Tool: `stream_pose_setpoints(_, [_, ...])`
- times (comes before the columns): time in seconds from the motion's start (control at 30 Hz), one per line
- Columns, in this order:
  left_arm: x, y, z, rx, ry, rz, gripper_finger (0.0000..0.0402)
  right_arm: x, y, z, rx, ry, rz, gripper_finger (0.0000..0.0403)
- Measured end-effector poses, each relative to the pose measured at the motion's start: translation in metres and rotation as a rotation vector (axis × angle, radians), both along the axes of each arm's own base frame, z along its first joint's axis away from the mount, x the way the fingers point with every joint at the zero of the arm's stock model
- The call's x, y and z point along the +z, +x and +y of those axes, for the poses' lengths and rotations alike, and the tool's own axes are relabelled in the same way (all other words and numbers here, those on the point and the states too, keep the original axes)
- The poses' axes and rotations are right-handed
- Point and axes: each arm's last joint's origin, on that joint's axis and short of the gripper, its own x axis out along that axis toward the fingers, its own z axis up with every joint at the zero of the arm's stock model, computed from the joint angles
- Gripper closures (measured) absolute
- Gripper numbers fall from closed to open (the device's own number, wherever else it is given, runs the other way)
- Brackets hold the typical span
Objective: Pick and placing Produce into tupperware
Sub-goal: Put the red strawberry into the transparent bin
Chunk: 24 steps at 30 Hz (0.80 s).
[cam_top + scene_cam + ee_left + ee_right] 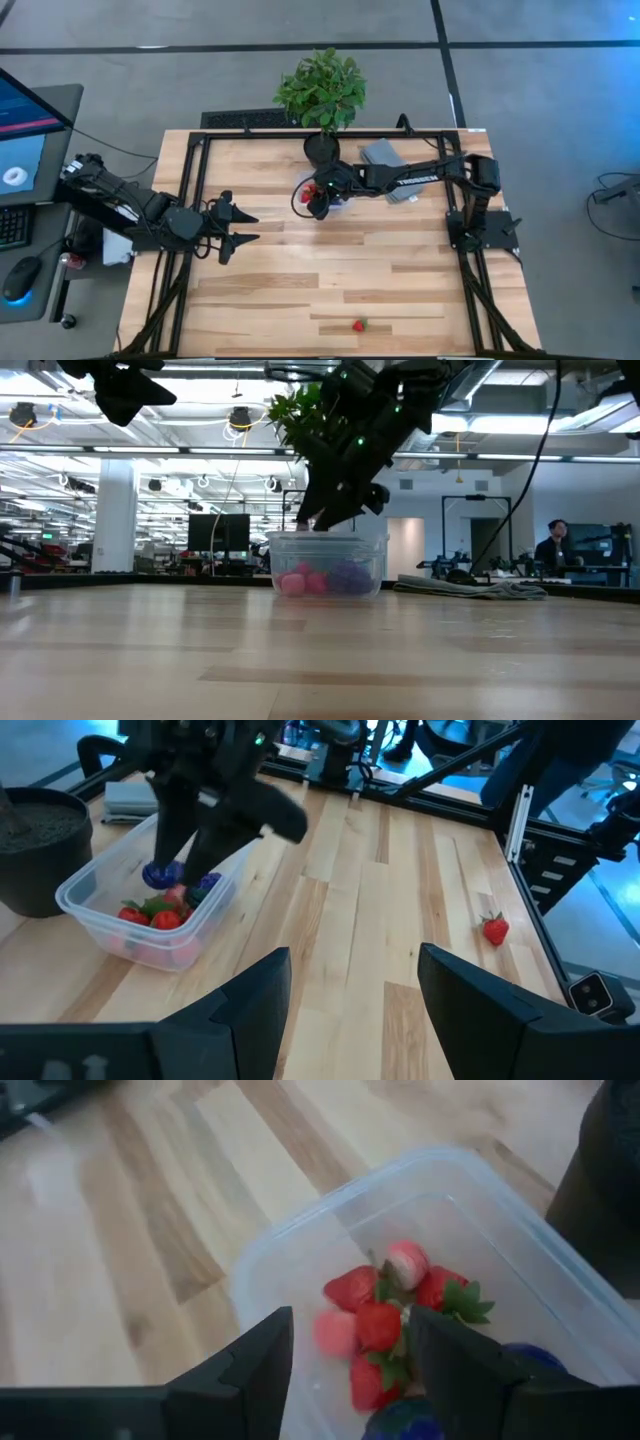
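The clear tupperware (300,1230) stands at the far middle of the table, next to the black plant pot. Inside lie red strawberries (378,1320), a pink round piece (335,1332) and purple grapes (160,875). My right gripper (350,1370) hangs open over the tub, slanting down from the right, its fingertips (175,845) at about rim height with nothing between them. One more strawberry (358,324) lies alone on the wood near the front edge. At the table's left side, above the wood, my left gripper (245,227) waits open and holds nothing.
A leafy potted plant (322,90) in its black pot (40,840) stands just behind the tub. A folded grey cloth (385,160) lies to the tub's right under the right arm. Bare wood stretches across the middle and front of the table.
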Motion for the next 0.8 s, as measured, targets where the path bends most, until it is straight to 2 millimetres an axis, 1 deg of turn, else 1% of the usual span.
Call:
stream_pose_setpoints(0.1, [0.000,0.000,0.000,0.003,0.008,-0.004,0.0191,0.013,-0.005,0.005,0.016,-0.009,-0.008,0.0181])
stream_pose_setpoints(0.23, [0.000,0.000,0.000,0.009,0.024,-0.005,0.0191,0.034,-0.018,0.016,0.023,-0.035,-0.004,0.0187])
stream_pose_setpoints(0.5, [0.002,0.001,0.000,0.001,0.062,-0.020,0.0191,0.074,-0.045,0.054,0.047,-0.129,-0.019,0.0193])
stream_pose_setpoints(0.63, [0.002,0.001,0.001,0.000,0.078,-0.021,0.0191,0.083,-0.058,0.073,0.037,-0.146,0.002,0.0193])
stream_pose_setpoints(0.8, [0.002,0.001,0.000,-0.003,0.083,-0.022,0.0191,0.080,-0.071,0.102,0.031,-0.128,0.067,0.0191])
